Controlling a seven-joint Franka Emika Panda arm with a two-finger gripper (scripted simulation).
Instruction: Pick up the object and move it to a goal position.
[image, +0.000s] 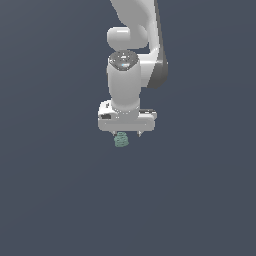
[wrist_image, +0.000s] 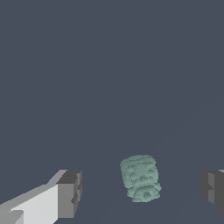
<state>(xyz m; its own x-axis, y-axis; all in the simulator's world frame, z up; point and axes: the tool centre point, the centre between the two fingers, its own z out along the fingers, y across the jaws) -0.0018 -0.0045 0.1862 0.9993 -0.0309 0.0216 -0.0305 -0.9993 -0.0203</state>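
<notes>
The object (wrist_image: 140, 178) is a small pale teal-green ridged lump on the dark grey floor. In the exterior view the object (image: 121, 141) shows just below the white hand of the arm. My gripper (wrist_image: 140, 190) is open, its two grey fingertips (wrist_image: 70, 194) standing wide apart on either side of the object without touching it. In the exterior view the gripper (image: 127, 134) hangs straight down over the object, fingers mostly hidden by the hand.
The white Panda arm (image: 131, 60) rises toward the top of the exterior view. Flat dark grey floor (image: 60, 190) stretches all around, with no other objects in sight.
</notes>
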